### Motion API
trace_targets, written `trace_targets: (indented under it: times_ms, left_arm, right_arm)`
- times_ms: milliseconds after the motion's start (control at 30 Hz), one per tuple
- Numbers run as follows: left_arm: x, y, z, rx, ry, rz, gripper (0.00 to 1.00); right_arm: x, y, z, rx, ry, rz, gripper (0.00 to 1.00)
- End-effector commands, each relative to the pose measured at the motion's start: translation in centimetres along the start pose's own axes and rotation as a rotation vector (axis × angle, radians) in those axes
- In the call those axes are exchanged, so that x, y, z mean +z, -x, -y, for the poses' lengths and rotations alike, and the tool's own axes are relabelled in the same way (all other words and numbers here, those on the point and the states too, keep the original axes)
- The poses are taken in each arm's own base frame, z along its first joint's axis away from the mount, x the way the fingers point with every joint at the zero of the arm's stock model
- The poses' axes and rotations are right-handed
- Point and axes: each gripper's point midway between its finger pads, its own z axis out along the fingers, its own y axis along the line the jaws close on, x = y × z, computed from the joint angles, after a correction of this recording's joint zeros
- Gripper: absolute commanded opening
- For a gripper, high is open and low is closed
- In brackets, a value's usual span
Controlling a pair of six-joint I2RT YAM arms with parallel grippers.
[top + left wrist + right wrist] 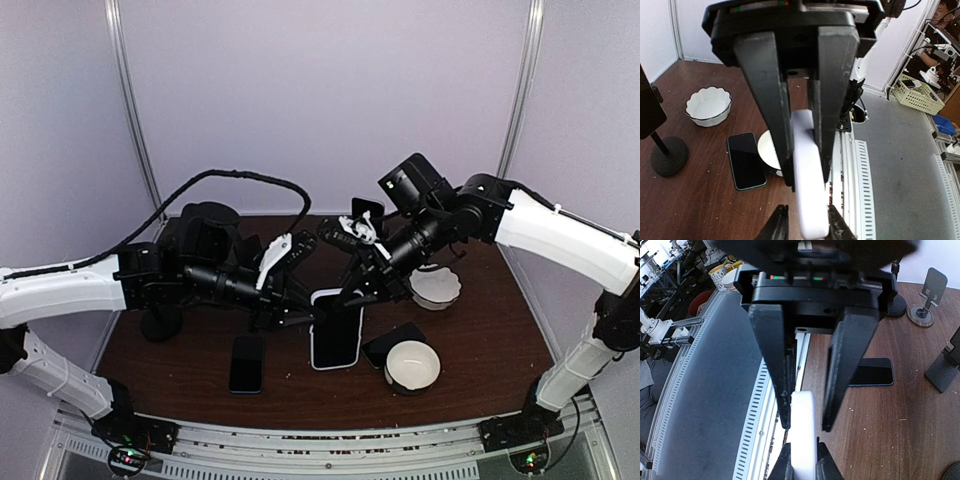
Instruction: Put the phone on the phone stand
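A white-cased phone (337, 340) is held in the air above the brown table, near the middle front. My left gripper (315, 318) is closing on it; the left wrist view shows both fingers around the phone (812, 200). My right gripper (352, 293) is shut on the same phone from the other side. In the right wrist view both fingers press on the phone (802, 440). A phone stand (929, 290) with a round base is at the back left. A black stand (667, 155) is at the back, near the middle.
A dark phone (246, 363) lies flat at the front left and shows in the right wrist view (875, 372). Another dark phone (746, 160) lies beside a white bowl (412, 365). A scalloped bowl (436, 287) sits at the right. A grey stand (945, 370) is nearby.
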Motion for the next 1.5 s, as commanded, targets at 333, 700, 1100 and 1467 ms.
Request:
trace_targets:
  times_ms: [333, 700, 1100, 1467]
  left_arm:
    - [-1.2, 2.8, -0.1, 0.081, 0.022, 0.072, 0.0]
    - [-10.9, 1.0, -12.0, -0.002, 0.538, 0.048, 0.0]
    - [-15.4, -1.0, -23.2, -0.175, 0.583, 0.168, 0.0]
    - [-15.8, 0.4, -26.8, -0.099, 0.604, 0.203, 0.0]
  right_arm:
    - [-2.5, 2.5, 0.1, -0.047, -0.096, 0.074, 0.64]
    - [-10.0, -1.3, 2.3, -0.005, -0.282, 0.131, 0.76]
    - [-11.8, -10.5, 4.3, 0.063, -0.442, 0.173, 0.76]
    - [-10.4, -12.5, 3.8, 0.039, -0.389, 0.179, 0.78]
